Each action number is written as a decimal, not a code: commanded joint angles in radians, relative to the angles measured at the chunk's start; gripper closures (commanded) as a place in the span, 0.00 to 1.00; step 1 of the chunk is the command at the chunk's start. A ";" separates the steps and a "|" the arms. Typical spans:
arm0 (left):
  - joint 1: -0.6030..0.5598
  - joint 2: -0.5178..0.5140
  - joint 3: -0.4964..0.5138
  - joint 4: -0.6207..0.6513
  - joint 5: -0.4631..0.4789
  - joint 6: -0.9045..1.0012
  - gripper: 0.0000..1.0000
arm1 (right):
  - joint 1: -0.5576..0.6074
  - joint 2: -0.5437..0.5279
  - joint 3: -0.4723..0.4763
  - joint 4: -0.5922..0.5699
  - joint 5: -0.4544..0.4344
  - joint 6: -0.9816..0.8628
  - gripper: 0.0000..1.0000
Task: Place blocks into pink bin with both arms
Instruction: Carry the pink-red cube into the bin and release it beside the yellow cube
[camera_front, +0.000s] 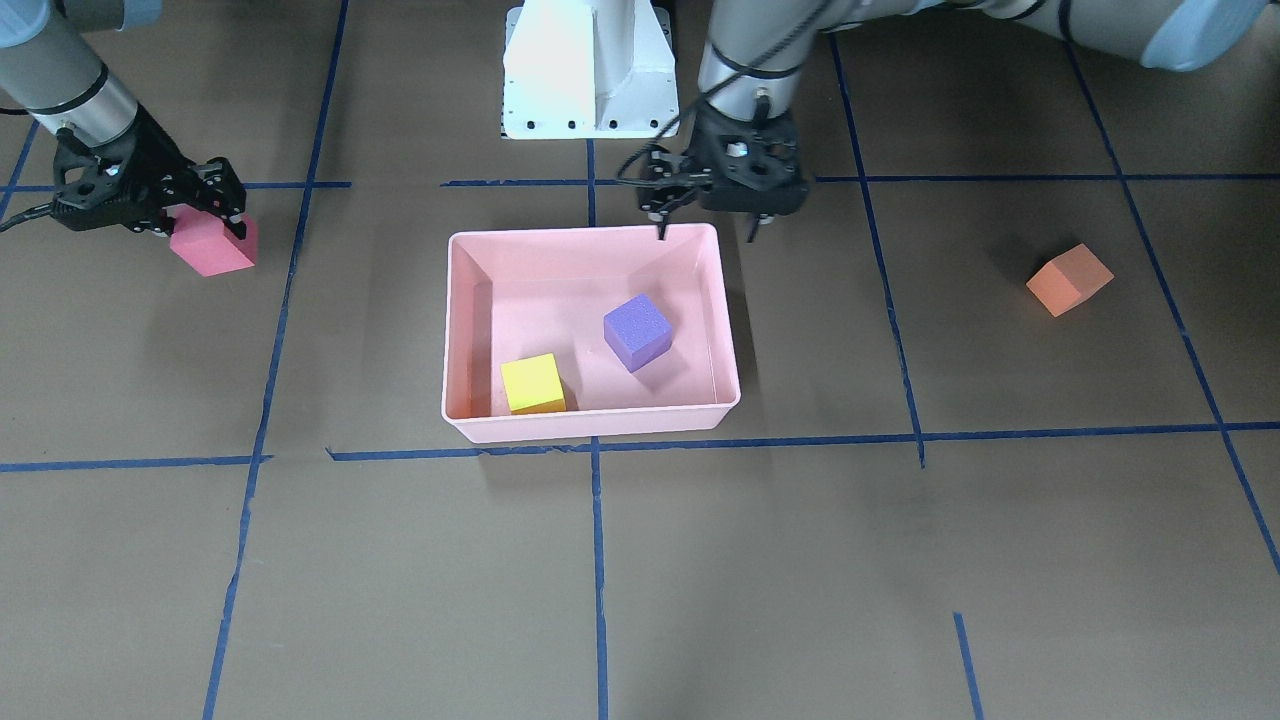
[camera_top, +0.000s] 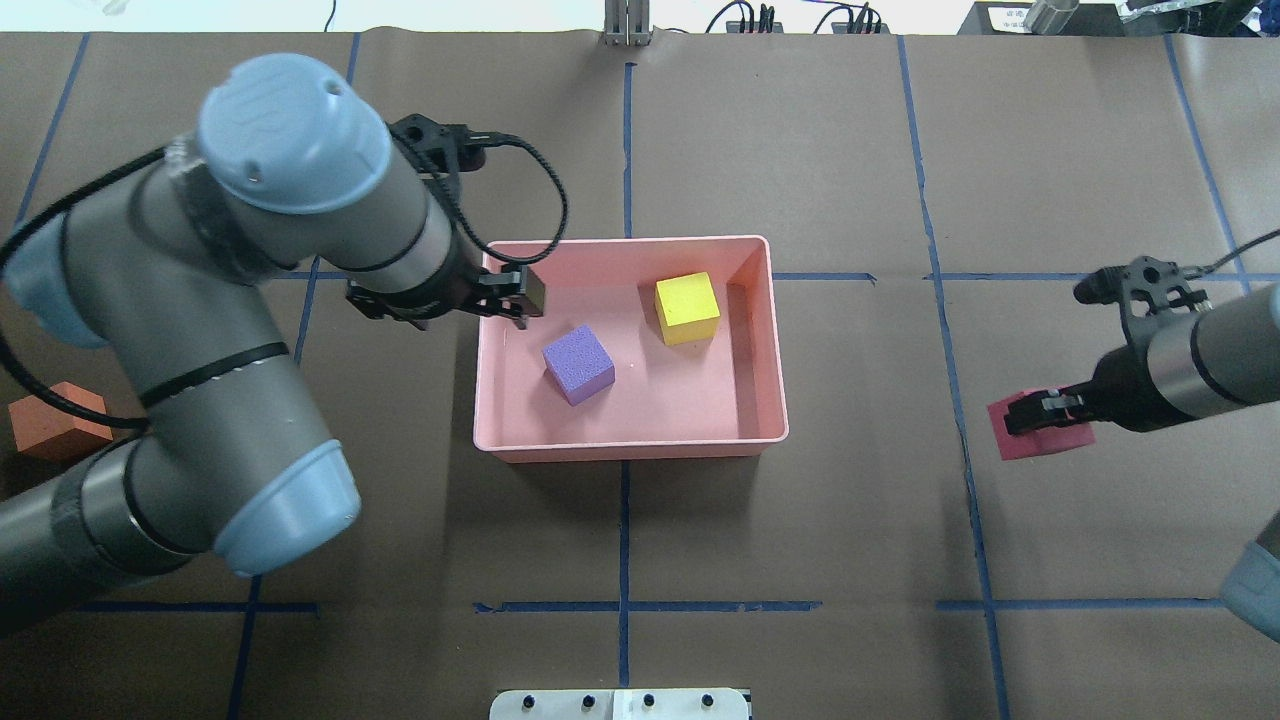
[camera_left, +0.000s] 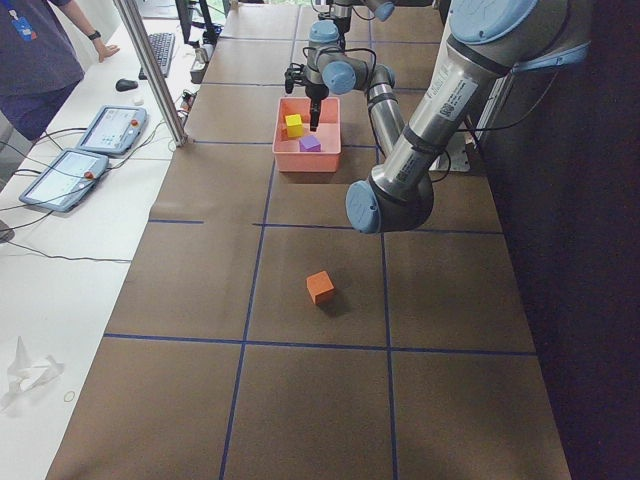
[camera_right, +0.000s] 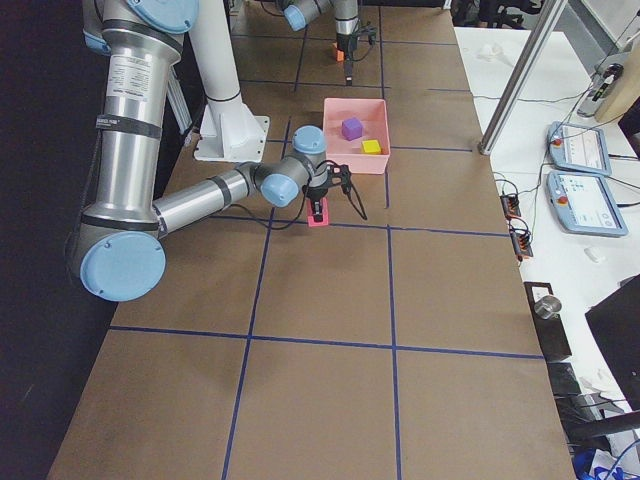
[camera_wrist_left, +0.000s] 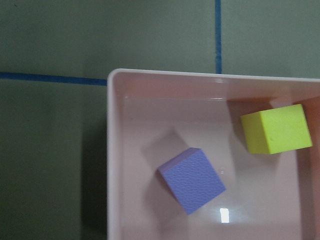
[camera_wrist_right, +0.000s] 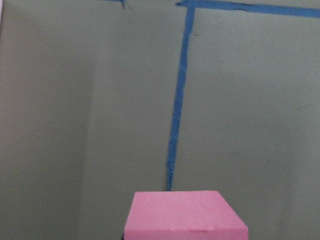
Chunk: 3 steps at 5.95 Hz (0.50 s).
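The pink bin (camera_front: 590, 428) (camera_top: 630, 450) sits mid-table and holds the purple block (camera_front: 637, 330) (camera_wrist_left: 192, 180) and the yellow-green block (camera_front: 532, 383) (camera_wrist_left: 276, 128). My left gripper (camera_front: 706, 232) (camera_top: 520, 295) hangs open and empty over the bin's rim on the robot's left. The orange block (camera_front: 1069, 279) (camera_top: 60, 422) lies on the table farther out on my left. My right gripper (camera_front: 205, 215) (camera_top: 1040, 412) is shut on the red block (camera_front: 213, 247) (camera_wrist_right: 185, 215), held above the table on my right.
The white pedestal base (camera_front: 590, 70) stands behind the bin. Blue tape lines (camera_front: 595, 560) grid the brown table. A side table with tablets (camera_left: 110, 130), a metal post (camera_left: 150, 70) and a person (camera_left: 40, 60) are beyond the far edge.
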 joint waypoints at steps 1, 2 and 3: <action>-0.151 0.171 -0.052 -0.006 -0.110 0.353 0.00 | -0.001 0.337 0.038 -0.394 0.000 0.080 0.65; -0.240 0.271 -0.052 -0.014 -0.167 0.545 0.00 | -0.028 0.502 0.012 -0.530 -0.006 0.150 0.65; -0.334 0.355 -0.052 -0.015 -0.208 0.703 0.00 | -0.068 0.646 -0.079 -0.558 -0.035 0.252 0.65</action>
